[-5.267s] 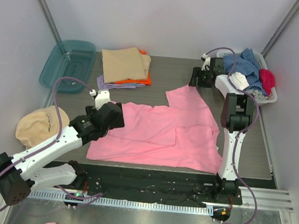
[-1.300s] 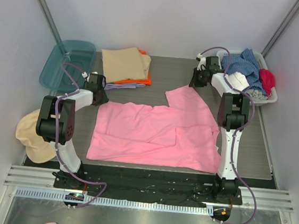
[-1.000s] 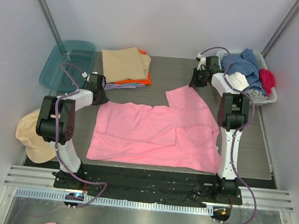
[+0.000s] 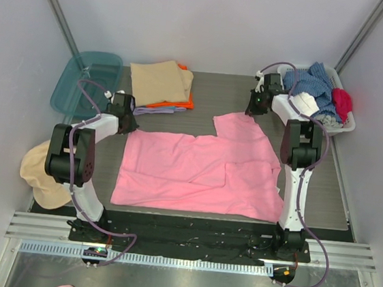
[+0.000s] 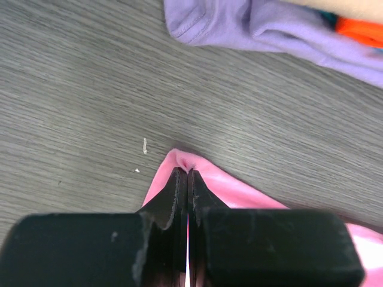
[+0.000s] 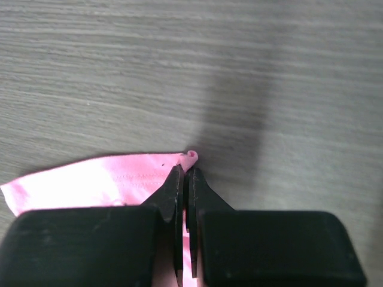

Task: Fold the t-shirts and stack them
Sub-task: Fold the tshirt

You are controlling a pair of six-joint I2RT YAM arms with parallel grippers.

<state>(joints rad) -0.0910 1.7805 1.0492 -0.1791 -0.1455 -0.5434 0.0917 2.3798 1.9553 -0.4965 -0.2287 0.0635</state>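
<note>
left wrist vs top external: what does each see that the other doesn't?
Left wrist only: the left gripper's closed pinch on the pink shirt's corner, close up. Top external only: right gripper, bin, basket, cap. Both: pink shirt, lilac shirt, orange shirt, table.

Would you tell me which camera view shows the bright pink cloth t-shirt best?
The top external view: the whole bright pink cloth t-shirt lies spread out. The wrist views show only corners pinched by the left gripper and right gripper.
</note>
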